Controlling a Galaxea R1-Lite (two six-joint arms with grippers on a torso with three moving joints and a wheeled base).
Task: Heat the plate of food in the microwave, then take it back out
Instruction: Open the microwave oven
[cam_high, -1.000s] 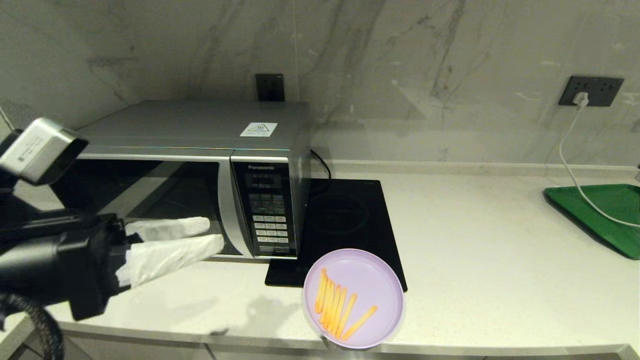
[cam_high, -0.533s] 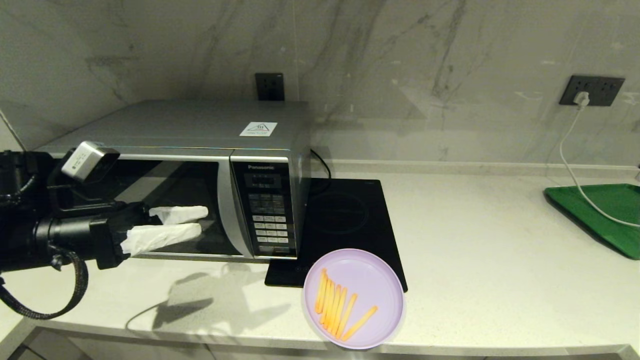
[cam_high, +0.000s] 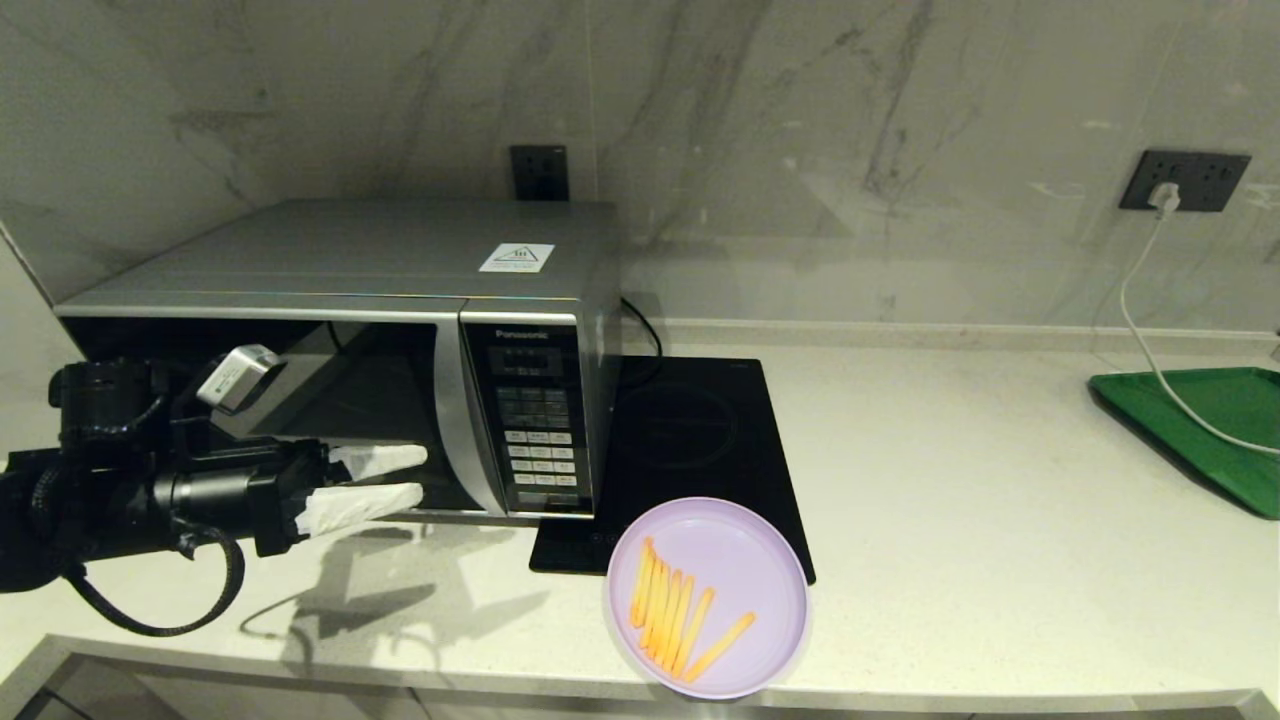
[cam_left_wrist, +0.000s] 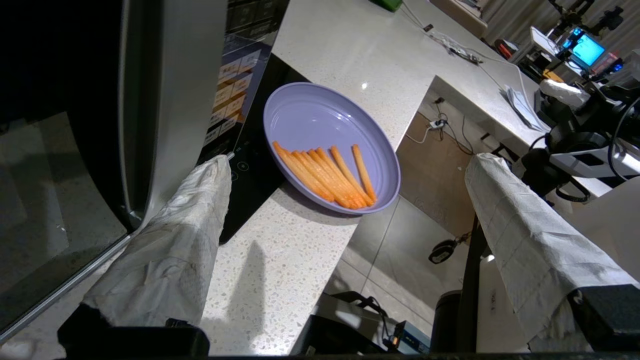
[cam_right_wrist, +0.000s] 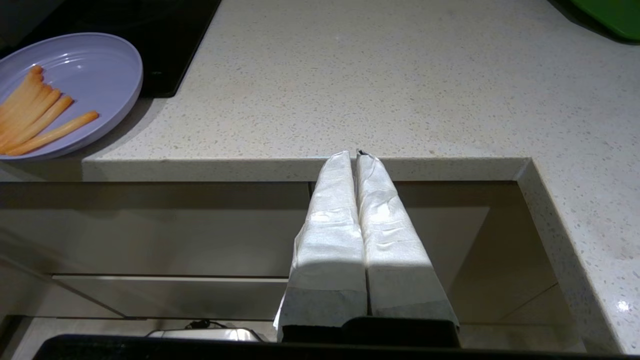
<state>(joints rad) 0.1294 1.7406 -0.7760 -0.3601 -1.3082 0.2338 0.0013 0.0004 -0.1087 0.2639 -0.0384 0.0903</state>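
Observation:
The microwave (cam_high: 400, 260) stands at the left of the counter with its dark glass door shut. My left gripper (cam_high: 422, 473) hovers low in front of that door, open and holding nothing. One of its white-wrapped fingers (cam_left_wrist: 175, 240) lies close to the silver door handle (cam_high: 455, 420). The lilac plate (cam_high: 745, 560) of orange fries (cam_high: 675, 610) rests on the hob's front corner and juts over the counter edge. It also shows in the left wrist view as the plate (cam_left_wrist: 310, 115). My right gripper (cam_right_wrist: 354, 154) is shut above counter height, just out past the counter's front edge, to the right of the plate (cam_right_wrist: 95, 65).
A flat black induction hob (cam_high: 690, 430) lies right of the microwave. A green tray (cam_high: 1200, 420) sits at the far right with a white cable (cam_high: 1140, 330) running to a wall socket. The counter's front edge (cam_high: 900, 695) is just below the plate.
My left arm has dropped lower and drawn in towards the microwave door, and its fingers have spread wider. The plate has not moved.

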